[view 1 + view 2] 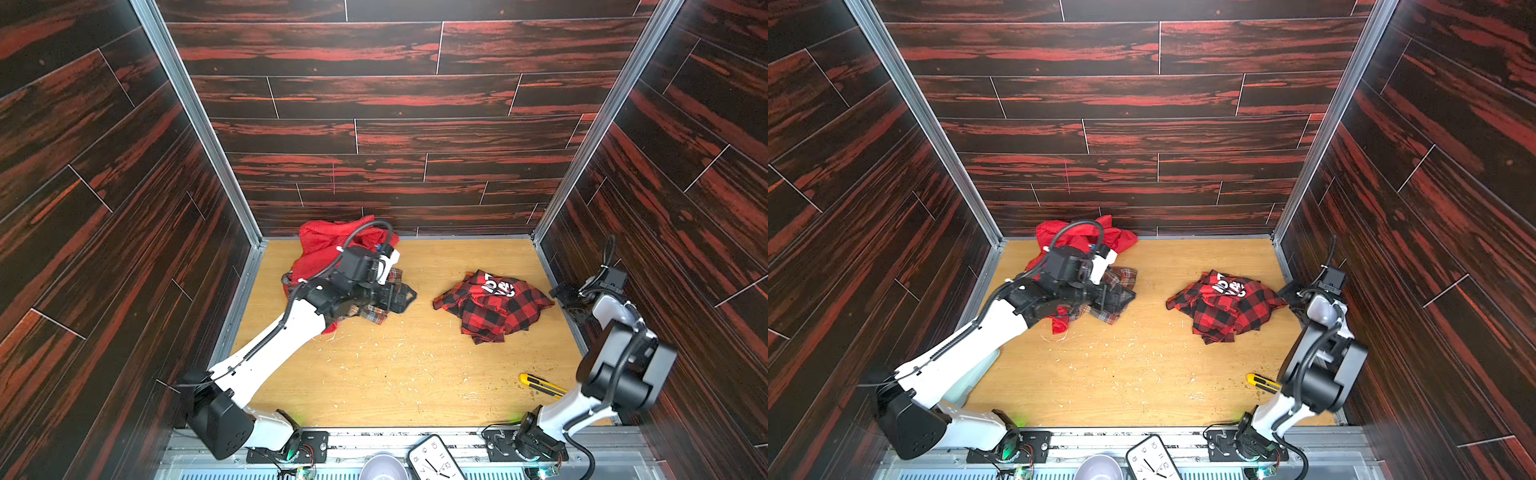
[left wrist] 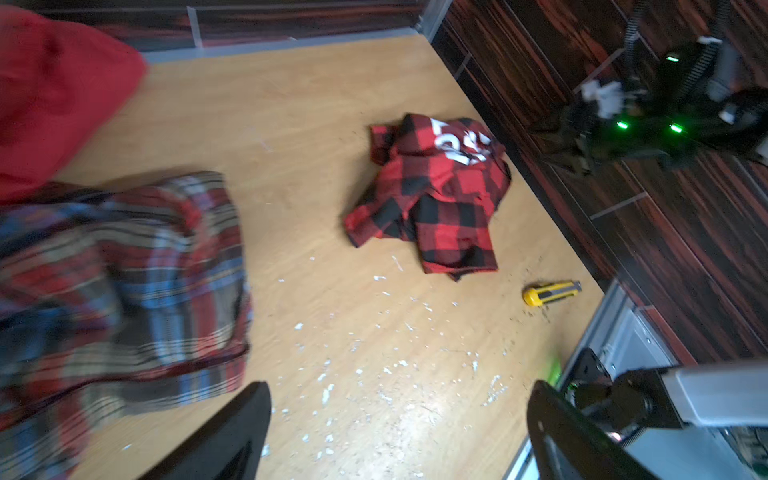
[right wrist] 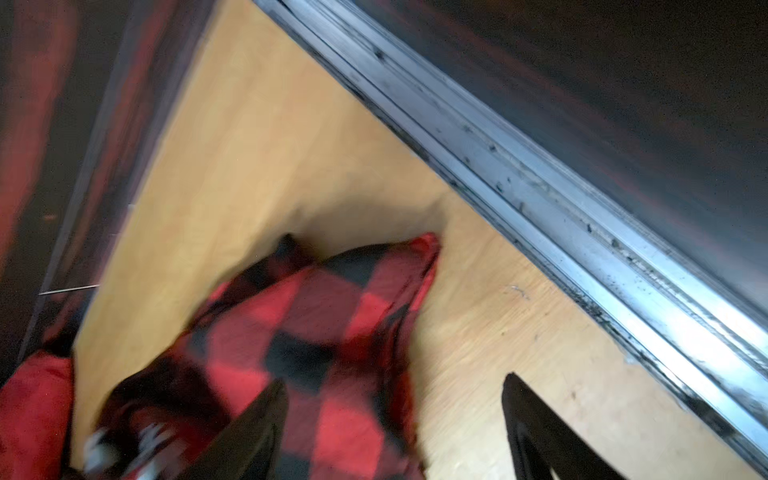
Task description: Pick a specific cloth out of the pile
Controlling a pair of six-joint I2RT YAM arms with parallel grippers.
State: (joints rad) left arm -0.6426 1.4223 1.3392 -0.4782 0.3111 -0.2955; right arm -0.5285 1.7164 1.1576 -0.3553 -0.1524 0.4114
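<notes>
Found the cloth [image 1: 494,305] crumpled on the right side of the table [image 1: 374,374], white lettering facing up, well apart from the pile [image 1: 328,249] at the back left. Can see the right gripper [image 3: 395,381] right at its right edge, jaws spread, gripping nothing. Same deal with the left gripper [image 2: 401,384]: wide open, empty, hanging over the pile's plaid shirt [image 2: 124,270]. Also spotted a yellow box cutter [image 1: 540,384] near the front right, plus white crumbs [image 1: 386,353] scattered mid-table.
</notes>
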